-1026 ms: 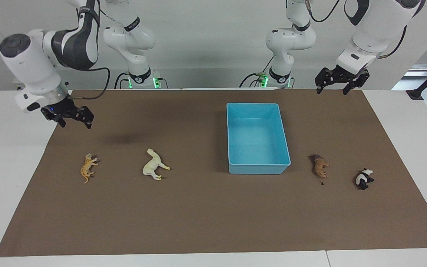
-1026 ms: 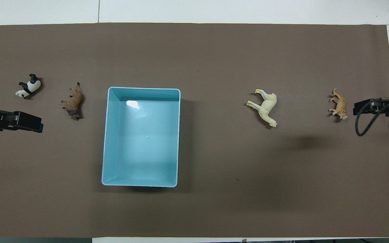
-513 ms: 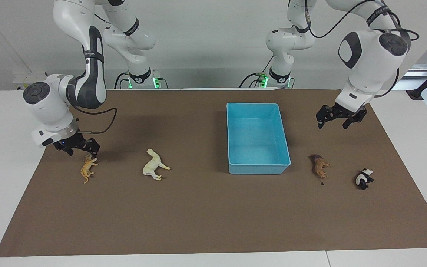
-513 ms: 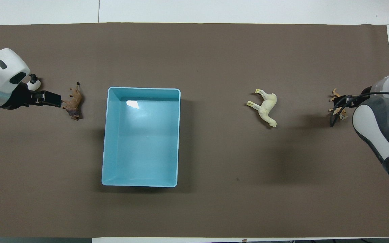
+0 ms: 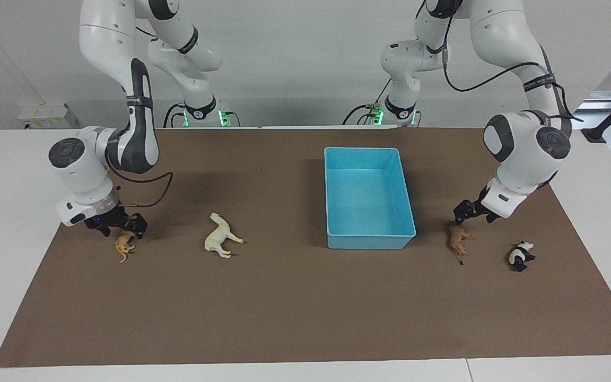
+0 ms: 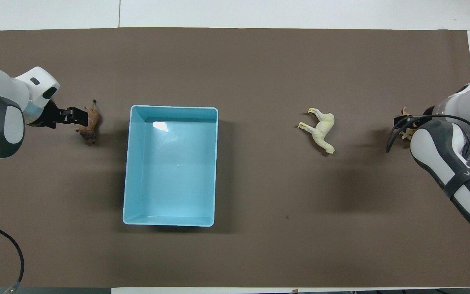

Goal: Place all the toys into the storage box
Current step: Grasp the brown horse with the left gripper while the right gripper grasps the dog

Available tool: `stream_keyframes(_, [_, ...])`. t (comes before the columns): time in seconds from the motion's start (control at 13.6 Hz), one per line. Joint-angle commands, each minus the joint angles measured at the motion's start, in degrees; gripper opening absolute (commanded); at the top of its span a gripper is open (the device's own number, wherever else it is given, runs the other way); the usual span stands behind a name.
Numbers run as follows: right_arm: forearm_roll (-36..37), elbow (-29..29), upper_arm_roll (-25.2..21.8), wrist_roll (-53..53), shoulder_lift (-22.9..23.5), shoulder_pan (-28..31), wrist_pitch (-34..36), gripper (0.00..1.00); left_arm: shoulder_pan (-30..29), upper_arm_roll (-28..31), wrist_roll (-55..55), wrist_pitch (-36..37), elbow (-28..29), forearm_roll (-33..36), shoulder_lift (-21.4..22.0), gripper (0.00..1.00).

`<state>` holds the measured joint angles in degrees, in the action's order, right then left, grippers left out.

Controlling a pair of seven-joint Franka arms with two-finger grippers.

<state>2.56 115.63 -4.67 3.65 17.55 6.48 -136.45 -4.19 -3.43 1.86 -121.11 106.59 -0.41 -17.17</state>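
Toys, four small plastic animal figurines, all lie on their sides on a brown rectangular mat (image 5: 284, 307), outside the light blue rectangular plastic storage box (image 5: 369, 241). Clock hours below are read on the facing view with the box as the dial's centre.

Out at eight o'clock, closest to the mat's short edge at the right arm's end, lies the orange striped tiger (image 5: 123, 246). The right gripper (image 5: 117, 227) is low over its head end with its fingers spread, one to each side; contact cannot be judged. The cream-white horse (image 5: 219, 241) lies at eight o'clock too, about midway between tiger and box, with bare mat all around it.

The box stands empty, its short wall at twelve o'clock close to the mat's edge by the robots.

At four o'clock, just beside the box's corner, lies the brown lion (image 5: 458, 241). The left gripper (image 5: 467, 216) is down at its upper end; it is open. The black-and-white panda (image 5: 520, 255) lies farther out at four o'clock, apart from the lion.

From five to seven o'clock a wide band of mat stretches bare to the white table (image 5: 8, 212) edge.
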Motion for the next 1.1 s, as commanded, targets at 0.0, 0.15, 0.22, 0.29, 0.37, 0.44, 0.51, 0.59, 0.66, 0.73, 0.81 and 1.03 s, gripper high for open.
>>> stream_keyframes(0.0, [-1.15,0.21,0.63,-1.63,0.47,0.73,-2.41,1.00,-0.12,-0.09,-1.77,-1.67,1.34,0.85,-0.05,1.00])
stream_keyframes(0.15, [-1.06,0.30,0.63,-1.89,1.35,0.99,-4.08,1.00,-0.03,0.00,-1.68,-2.72,1.43,0.93,-0.84,1.00])
stream_keyframes(0.22, [-1.06,0.30,0.63,-2.76,1.44,0.99,-4.17,1.00,-0.03,0.00,-1.60,-3.42,1.43,1.02,-1.37,1.00])
stream_keyframes(0.29, [-1.06,0.39,0.63,-4.34,1.44,0.91,-4.18,1.00,-0.12,0.00,-1.42,-4.21,1.43,1.02,-1.72,1.00])
stream_keyframes(0.37, [-1.06,0.39,0.63,-5.05,1.70,0.91,-4.35,1.00,-0.12,0.09,-1.33,-4.92,1.43,1.02,-2.07,1.00])
stream_keyframes(0.44, [-1.06,0.74,0.63,-5.23,1.79,0.82,-4.61,1.00,-0.12,0.09,-1.33,-5.62,1.34,1.46,-2.51,1.00])
stream_keyframes(0.51, [-1.06,0.74,0.63,-5.15,1.79,0.82,-4.62,1.00,-0.03,0.09,-1.33,-6.84,1.34,2.51,-3.12,1.00])
stream_keyframes(0.59, [-1.06,0.83,0.63,-5.15,1.79,0.91,-4.70,1.00,-0.21,0.09,-0.98,-7.81,1.25,3.12,-3.74,1.00])
stream_keyframes(0.66, [-1.06,0.83,0.63,-5.15,1.79,0.99,-4.96,0.87,-0.64,0.09,-0.11,-8.08,1.17,3.74,-3.83,1.00])
stream_keyframes(0.73, [-1.06,0.83,0.63,-5.15,1.79,0.99,-5.05,0.72,-0.74,0.09,1.29,-8.52,1.25,3.92,-4.09,1.00])
stream_keyframes(0.81, [-1.06,0.83,0.63,-5.23,1.79,1.34,-5.05,0.45,-0.74,0.09,1.65,-8.87,1.43,3.92,-4.18,1.00])
stream_keyframes(1.03, [-1.07,0.83,0.63,-5.50,1.79,1.52,-5.41,0.00,-0.65,0.00,0.96,-8.44,1.78,4.01,-4.10,1.00])
